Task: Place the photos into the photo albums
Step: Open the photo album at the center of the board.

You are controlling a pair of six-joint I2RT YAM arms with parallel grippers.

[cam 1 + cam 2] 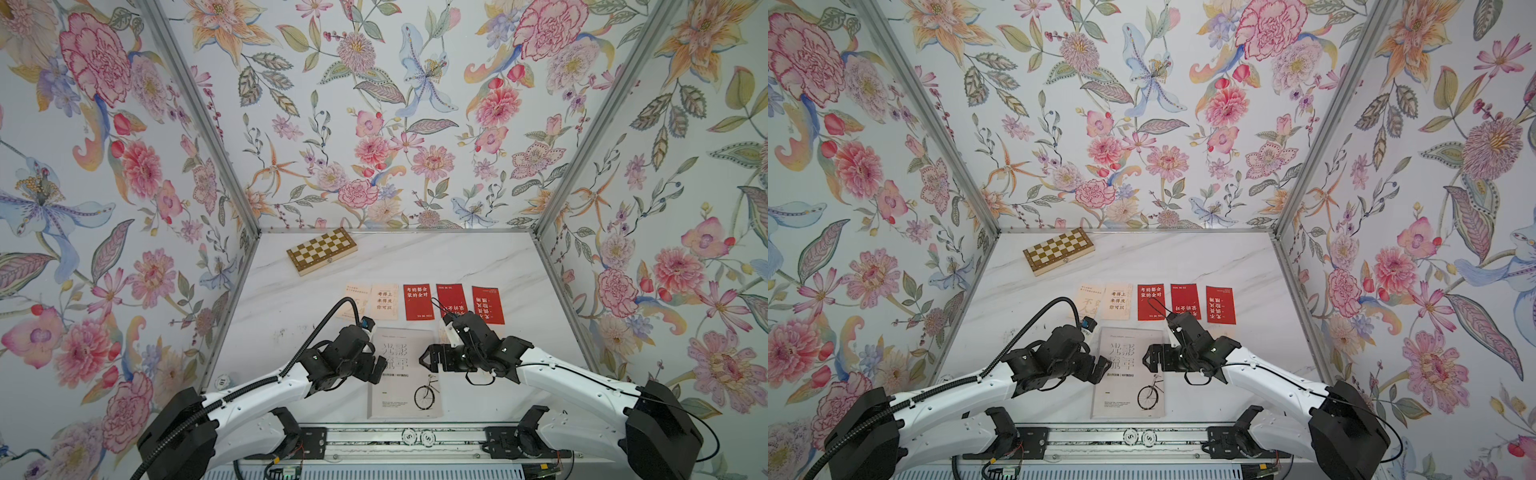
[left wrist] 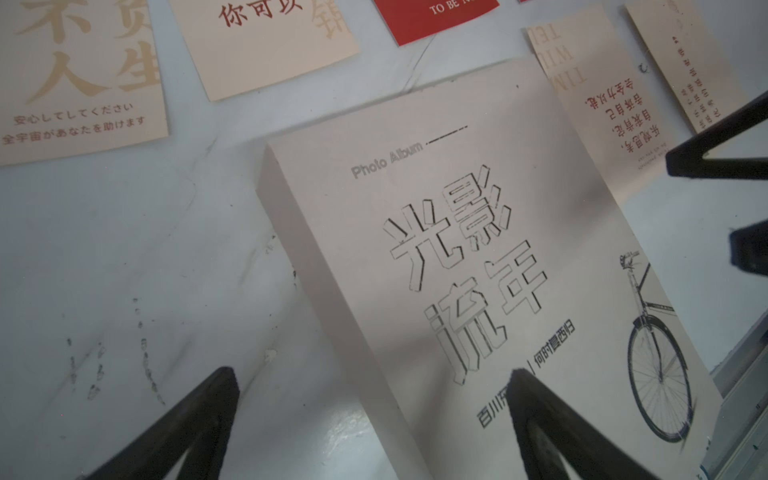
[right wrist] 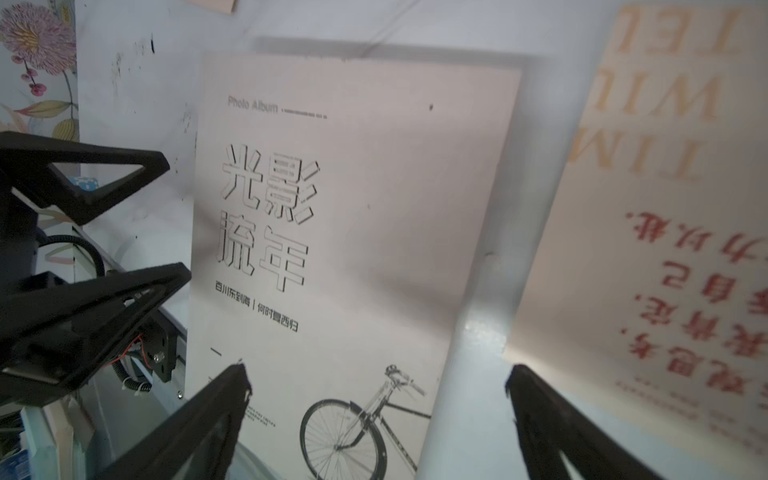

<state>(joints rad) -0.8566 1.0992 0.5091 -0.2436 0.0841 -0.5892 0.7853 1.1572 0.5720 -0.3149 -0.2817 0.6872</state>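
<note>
Two white arms [image 1: 257, 390] are bent inward; left gripper [image 1: 380, 366] and right gripper [image 1: 424, 358] are held over opposite edges of the closed pale cream photo album [image 1: 405, 395], fingers [image 2: 199, 424] spread wide, empty.

Enclosure, three walls [image 1: 374, 104]: floral wallpaper, pink, orange and blue blooms on pale ground. Corner posts [image 1: 199, 112]: grey metal, two (one at each rear corner). Desk [image 1: 415, 257]: white marble-look top, faint grey veining, a few dark scuffs. Light: soft, even.
</note>
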